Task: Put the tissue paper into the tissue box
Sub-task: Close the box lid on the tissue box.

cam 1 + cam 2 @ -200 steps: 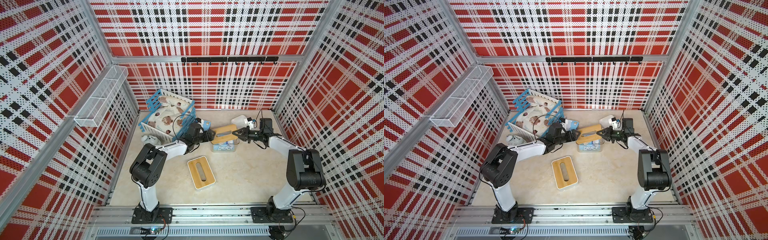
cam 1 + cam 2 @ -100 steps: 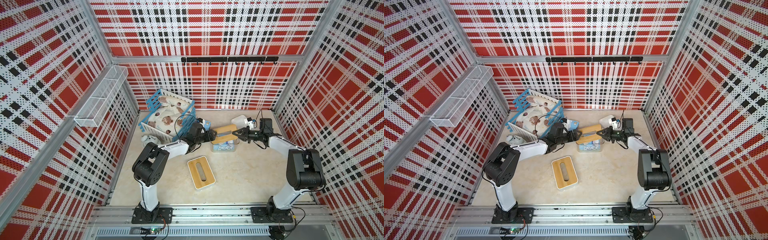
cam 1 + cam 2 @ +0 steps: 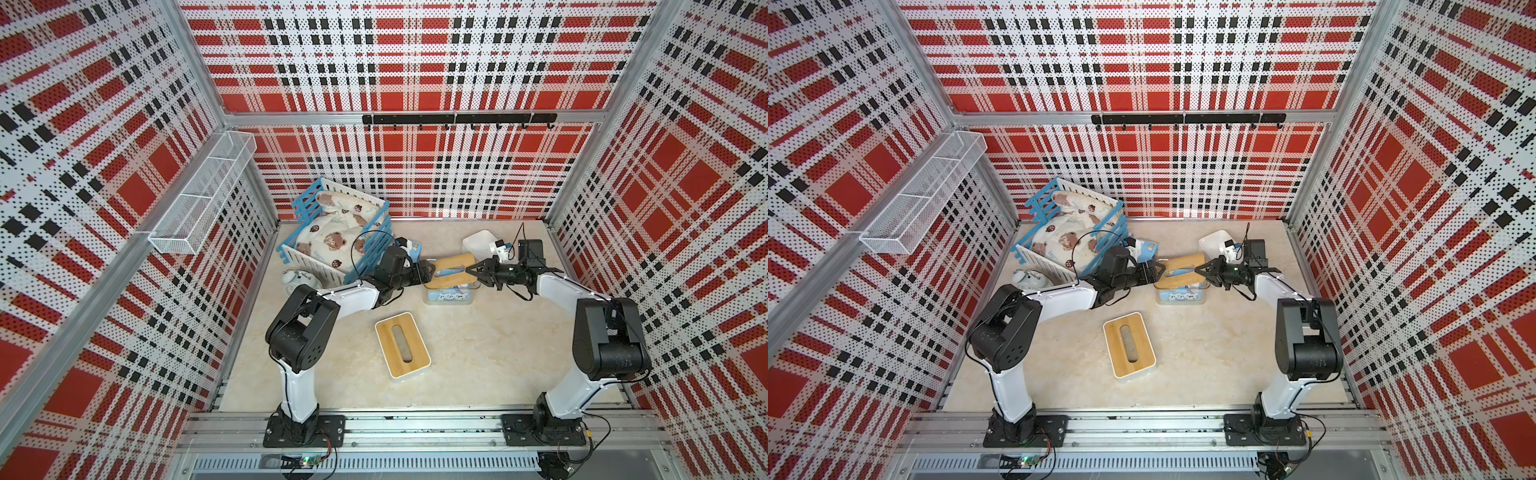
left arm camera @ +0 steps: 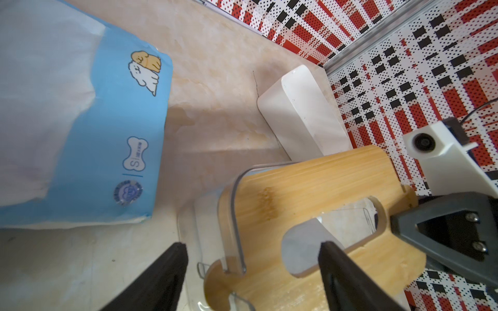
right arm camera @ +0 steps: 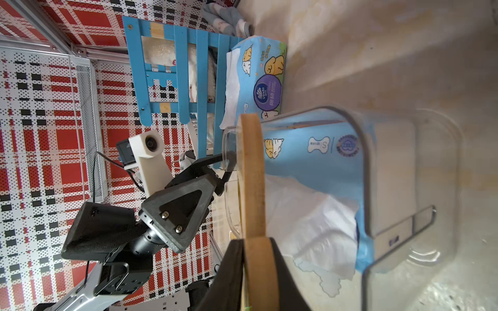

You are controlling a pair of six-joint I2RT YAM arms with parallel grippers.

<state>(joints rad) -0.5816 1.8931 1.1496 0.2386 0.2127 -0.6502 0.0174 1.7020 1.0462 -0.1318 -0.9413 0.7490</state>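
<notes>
— Anything at the right wrist missed from above?
— Yes: clear plastic box (image 5: 431, 167) just ahead of right pincer (image 5: 254, 242), tissue paper (image 5: 318, 167) inside; in both top views mostly hidden under tilted bamboo lid (image 3: 444, 262).
— Lying how?
— Long axis running pincer to pincer; crumpled white sheet poking out.
— Pincers?
— Right clamped on lid's edge; left pincer (image 4: 252, 244) spread wide at opposite end, second soft blue pack (image 4: 116, 121) beside it.
</notes>
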